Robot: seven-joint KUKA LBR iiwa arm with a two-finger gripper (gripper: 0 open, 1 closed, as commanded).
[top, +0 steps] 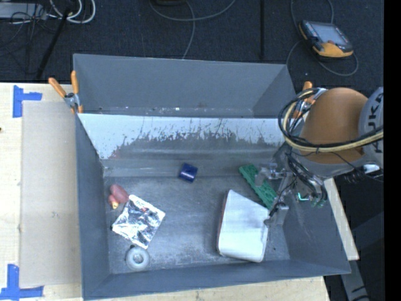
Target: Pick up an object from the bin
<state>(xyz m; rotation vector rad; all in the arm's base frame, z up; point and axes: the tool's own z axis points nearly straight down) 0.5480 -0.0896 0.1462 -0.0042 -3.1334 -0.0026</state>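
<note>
- Pincer [277,211] sits low at the right side of the bin [182,86], at the right edge of a white folded pad [240,229]; whether it is open or closed cannot be told.
- Green ridged strip [253,178] lies just beside it.
- Blue block [187,172] and foil packet [138,221] lie well apart, to the left.

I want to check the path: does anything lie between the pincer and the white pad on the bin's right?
Nothing visible does. The pincer is at the upper right edge of the white pad; the green piece lies beside it, toward the back wall, not between.
</note>
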